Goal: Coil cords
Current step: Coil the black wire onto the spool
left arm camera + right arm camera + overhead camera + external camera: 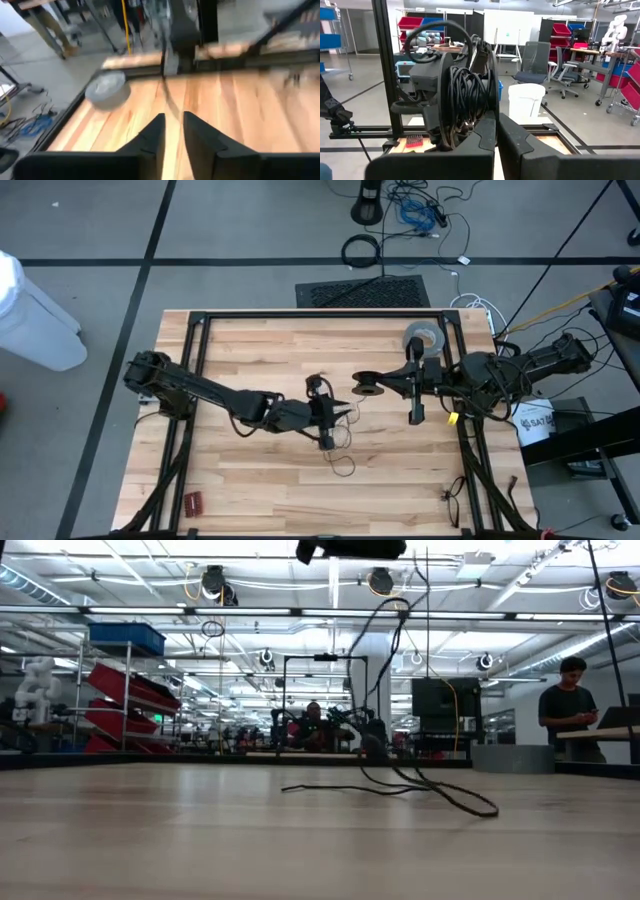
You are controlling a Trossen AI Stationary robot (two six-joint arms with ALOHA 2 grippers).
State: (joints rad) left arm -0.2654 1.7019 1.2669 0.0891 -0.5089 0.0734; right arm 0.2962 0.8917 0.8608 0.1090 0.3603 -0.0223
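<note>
We work two arms over the worktop [260,480]. The left claw [345,416] sits mid-worktop, its fingers [152,137] a narrow gap apart in the left wrist view, nothing clearly pinched between them. The right claw [362,388] is just beyond and beside it, jaws together; in the right wrist view a bundle of wound cord [465,97] sits right ahead of its fingertips [487,132], on a dark spool-like part. We cannot tell whether the claw clamps that bundle or only presses against it.

The loose cord [400,785] hangs from above in the low view and trails in slack loops on the worktop, below and just beside the left claw. A small loop [343,465] lies a bit nearer the front edge.

Likely step: regrasp slack with the left claw and feed another turn onto the coil. To do it well:
- We close on the wire itself; it is very thin, so we centre it between the pads or it slips out.
- We pick close to the coil, keeping each turn short.
- We keep light tension so wound turns do not spring off.
- We keep the right claw steady while feeding.
- We stay clear of the tape roll [423,338] behind the right claw.

Risk: slack snags under the left arm or tangles.
</note>
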